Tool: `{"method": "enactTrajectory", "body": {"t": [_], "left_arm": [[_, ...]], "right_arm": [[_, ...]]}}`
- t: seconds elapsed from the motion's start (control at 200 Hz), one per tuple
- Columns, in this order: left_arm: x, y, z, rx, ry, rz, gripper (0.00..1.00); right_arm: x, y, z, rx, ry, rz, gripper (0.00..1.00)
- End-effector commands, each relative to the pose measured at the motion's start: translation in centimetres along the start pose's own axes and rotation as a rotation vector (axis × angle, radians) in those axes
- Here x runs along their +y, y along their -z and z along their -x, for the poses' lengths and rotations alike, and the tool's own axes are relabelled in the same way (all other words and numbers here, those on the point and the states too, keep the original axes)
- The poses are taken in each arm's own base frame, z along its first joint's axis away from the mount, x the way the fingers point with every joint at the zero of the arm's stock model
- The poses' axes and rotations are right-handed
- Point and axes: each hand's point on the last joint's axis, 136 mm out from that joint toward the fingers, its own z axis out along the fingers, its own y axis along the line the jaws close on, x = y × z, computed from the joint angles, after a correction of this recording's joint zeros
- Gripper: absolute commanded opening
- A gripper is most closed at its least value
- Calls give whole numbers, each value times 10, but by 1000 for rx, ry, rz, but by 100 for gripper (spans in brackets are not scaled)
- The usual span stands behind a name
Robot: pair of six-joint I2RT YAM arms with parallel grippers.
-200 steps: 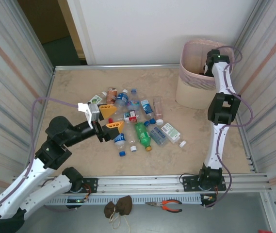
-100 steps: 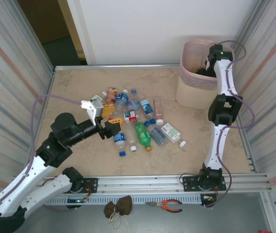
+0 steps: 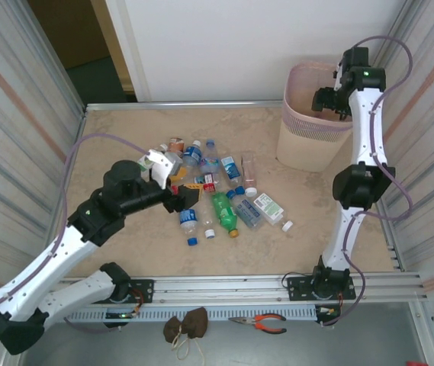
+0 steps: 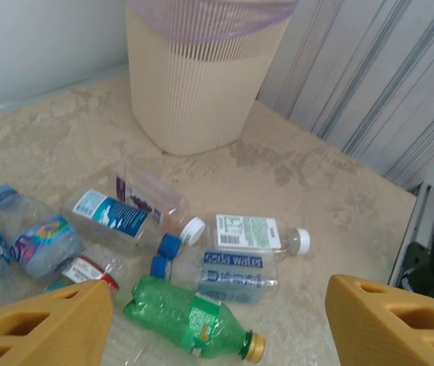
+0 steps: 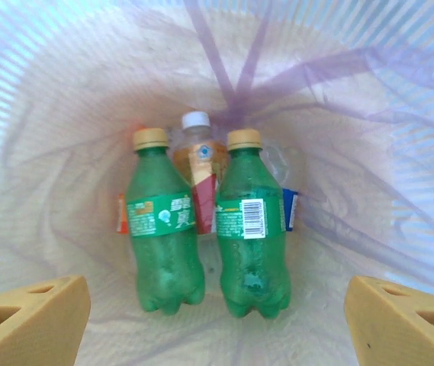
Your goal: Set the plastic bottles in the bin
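Over the far right corner of the table (image 3: 125,137), I am holding my right gripper (image 3: 329,99) above the mouth of the bin (image 3: 300,149), fingers spread wide and empty. Seen from that wrist, the right gripper (image 5: 217,286) is looking straight down the liner (image 5: 316,76). Two green bottles (image 5: 163,229) are lying side by side on the bottom, with a white-capped bottle (image 5: 197,152) between and behind them. The bin is standing close to the right side wall (image 3: 422,152), and my right arm is running up beside that wall.

At the left edge of the pile of bottles (image 3: 217,187), mid-table, I am hovering my left gripper (image 3: 182,191), fingers also spread and gripping nothing. From the left wrist, the left gripper (image 4: 220,293) is framing a green bottle (image 4: 186,316) lying flat, with a clear bottle (image 4: 224,271) touching it on the far side.

Bare tabletop is showing between the pile and the bin, to the left of the pile, and along the near rail (image 3: 239,288).
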Motion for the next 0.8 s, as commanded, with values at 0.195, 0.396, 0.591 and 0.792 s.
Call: {"method": "enactTrajectory", "body": {"t": [0.195, 0.396, 0.591, 0.792], "left_arm": [[52, -10, -24, 159, 68, 60, 72], [103, -9, -43, 291, 68, 148, 71], [165, -15, -65, 431, 22, 267, 71], [235, -21, -109, 650, -12, 386, 73]], "right_arm": [[27, 98, 13, -192, 25, 65, 86], [48, 135, 0, -250, 30, 144, 85], [59, 155, -20, -287, 34, 216, 86], [51, 168, -33, -310, 24, 213, 86]]}}
